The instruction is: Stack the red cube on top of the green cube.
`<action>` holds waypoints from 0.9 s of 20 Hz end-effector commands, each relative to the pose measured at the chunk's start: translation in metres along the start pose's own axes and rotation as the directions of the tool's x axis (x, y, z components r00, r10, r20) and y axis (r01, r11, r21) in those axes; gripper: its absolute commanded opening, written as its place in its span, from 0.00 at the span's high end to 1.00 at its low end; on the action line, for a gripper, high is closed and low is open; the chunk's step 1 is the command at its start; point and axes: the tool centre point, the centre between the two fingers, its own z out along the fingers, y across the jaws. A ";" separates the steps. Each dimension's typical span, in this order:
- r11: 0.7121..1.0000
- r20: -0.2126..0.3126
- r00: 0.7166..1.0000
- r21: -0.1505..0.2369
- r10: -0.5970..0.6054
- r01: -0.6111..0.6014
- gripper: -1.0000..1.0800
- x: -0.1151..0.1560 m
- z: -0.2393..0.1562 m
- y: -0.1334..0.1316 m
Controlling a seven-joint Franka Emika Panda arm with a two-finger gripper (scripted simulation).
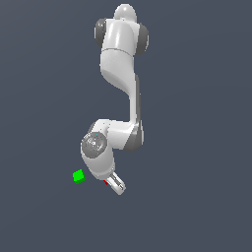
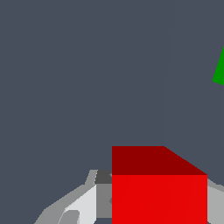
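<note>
The red cube fills the near part of the wrist view, sitting between my gripper fingers. A grey finger lies flush against one side of it, and the other finger shows at the opposite side. In the exterior view only a red sliver shows beside the gripper, under the wrist. The green cube lies on the floor to the exterior view's left of the gripper, a short gap away. It also shows at the wrist view's edge. Whether the red cube is lifted cannot be told.
The plain dark grey floor surrounds both cubes. The white arm stretches from its base at the top of the exterior view down to the gripper.
</note>
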 end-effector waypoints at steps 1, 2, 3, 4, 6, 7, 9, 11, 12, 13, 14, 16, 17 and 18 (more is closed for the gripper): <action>1.000 -0.002 1.000 0.002 0.000 0.000 1.00 0.000 -0.011 0.000; 1.000 -0.002 1.000 0.002 0.000 0.000 1.00 0.000 -0.017 0.000; 1.000 -0.002 1.000 0.002 0.000 0.000 1.00 0.000 -0.024 0.000; 1.000 -0.002 1.000 0.002 0.000 0.000 1.00 0.000 -0.032 0.000; 1.000 -0.002 1.000 0.002 0.000 0.000 1.00 0.000 -0.048 0.000; 1.000 -0.002 1.000 0.002 0.000 0.000 1.00 0.000 -0.055 0.000; 1.000 -0.002 1.000 0.002 0.000 0.000 1.00 0.000 -0.068 0.000; 1.000 -0.002 1.000 0.002 0.000 0.000 1.00 0.000 -0.079 0.000; 1.000 -0.002 1.000 0.002 0.000 0.000 1.00 0.000 -0.083 0.000; 1.000 -0.002 1.000 0.002 0.000 0.000 1.00 0.000 -0.086 0.000; 1.000 -0.002 1.000 0.002 0.000 0.000 1.00 0.000 -0.089 0.000; 1.000 -0.002 1.000 0.002 0.000 0.000 1.00 0.000 -0.092 0.000; 1.000 -0.002 1.000 0.002 0.000 0.000 1.00 0.001 -0.092 0.000; 1.000 -0.002 1.000 0.002 0.000 0.000 1.00 0.001 -0.092 -0.001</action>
